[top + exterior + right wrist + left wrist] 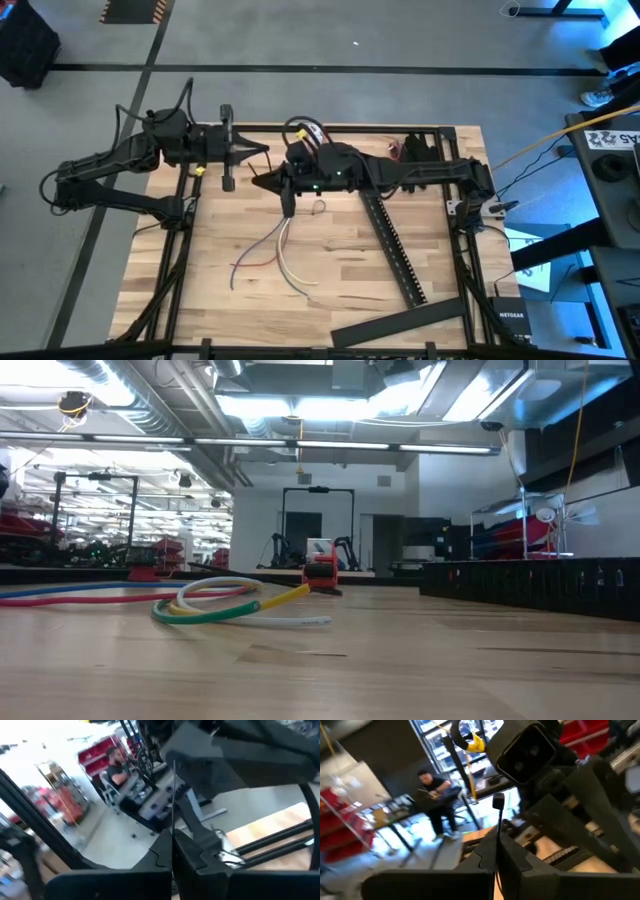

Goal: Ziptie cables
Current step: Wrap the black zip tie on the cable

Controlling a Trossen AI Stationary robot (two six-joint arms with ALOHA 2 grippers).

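The cables (215, 603) run off the low view's left edge, and both arms stay out of that view entirely.

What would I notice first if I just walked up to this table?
Probably the two dark robot arms meeting over the table's far edge, left gripper and right gripper close together, both jaws shut. Next, the colorful cables lying loose mid-table, beside a long black slotted bar.

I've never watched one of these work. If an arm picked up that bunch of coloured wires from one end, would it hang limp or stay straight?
Probably limp: the cables lie in loose curves on the table, and up close one coils into a loop. They look thin, so likely light. Strands fan apart, so some may slip out of a pinch.
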